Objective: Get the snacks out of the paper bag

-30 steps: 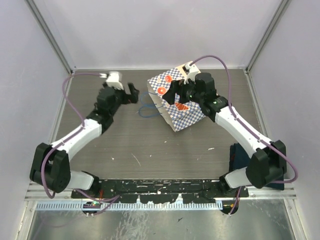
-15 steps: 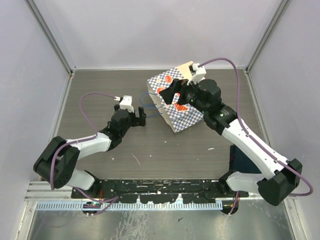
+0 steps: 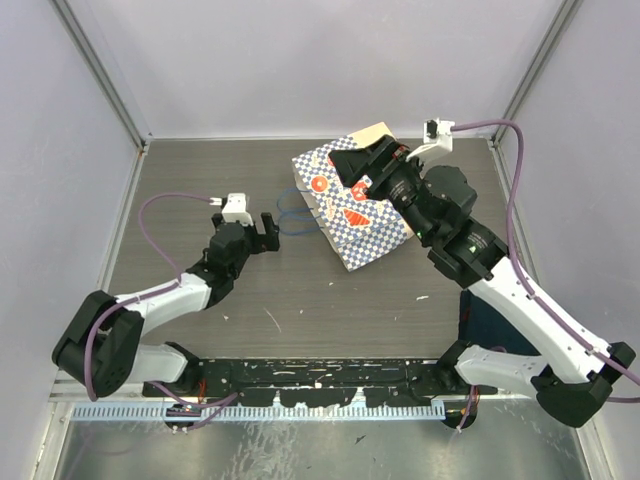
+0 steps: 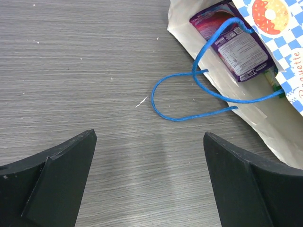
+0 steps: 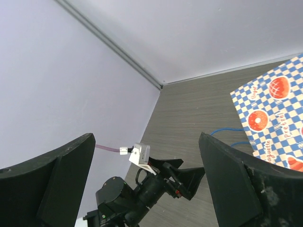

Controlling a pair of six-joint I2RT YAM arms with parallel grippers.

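Observation:
The paper bag [image 3: 362,222] lies on its side at the middle back of the table, its mouth facing left and its blue cord handles [image 3: 292,214] spilled onto the wood. Inside the mouth [image 4: 255,101] I see a purple snack packet [image 4: 234,40] with a green one's edge [image 4: 273,79] behind it. My left gripper [image 3: 266,230] hovers low over the table just left of the handles [image 4: 189,97], open and empty [image 4: 149,137]. My right gripper [image 3: 362,160] hovers above the bag's far end, open and empty [image 5: 147,137], looking over the bag [image 5: 277,111] toward the left arm.
A dark blue cloth [image 3: 490,320] lies by the right arm's base. Pale walls with metal rails close in the table on the left, back and right. Bare wood lies in front of the bag and to its left.
My left gripper has swung from the back of the table down and forward, settling facing the handles. My right gripper has lifted off the bag's top.

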